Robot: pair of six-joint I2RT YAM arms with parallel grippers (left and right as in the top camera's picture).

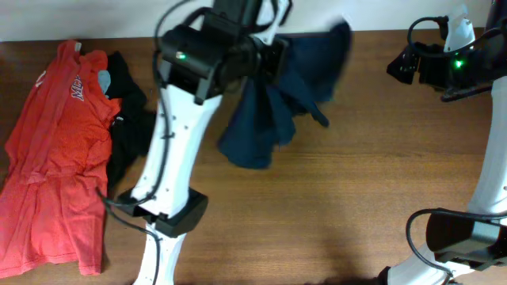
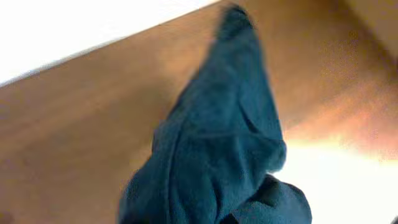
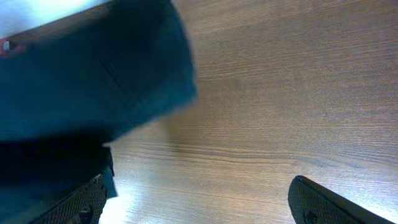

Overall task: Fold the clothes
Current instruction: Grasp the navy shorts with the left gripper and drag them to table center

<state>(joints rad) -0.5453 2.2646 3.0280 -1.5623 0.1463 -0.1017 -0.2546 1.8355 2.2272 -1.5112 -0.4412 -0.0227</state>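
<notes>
A dark blue garment (image 1: 273, 103) hangs bunched from my left gripper (image 1: 273, 54) above the back middle of the wooden table (image 1: 356, 182). Its lower end hangs clear of the table top. In the left wrist view the blue cloth (image 2: 217, 143) hangs through the middle and bottom of the frame and hides the fingers. My right gripper (image 1: 400, 67) is open and empty at the back right, apart from the cloth. In the right wrist view its fingers (image 3: 199, 208) are spread wide over bare wood, and the blue garment (image 3: 93, 68) shows blurred at the upper left.
A red shirt (image 1: 59, 150) lies spread flat at the table's left side. A black garment (image 1: 127, 127) lies crumpled against its right edge. The left arm's base (image 1: 170, 214) stands at the front left, and the right arm's base (image 1: 459, 237) at the front right.
</notes>
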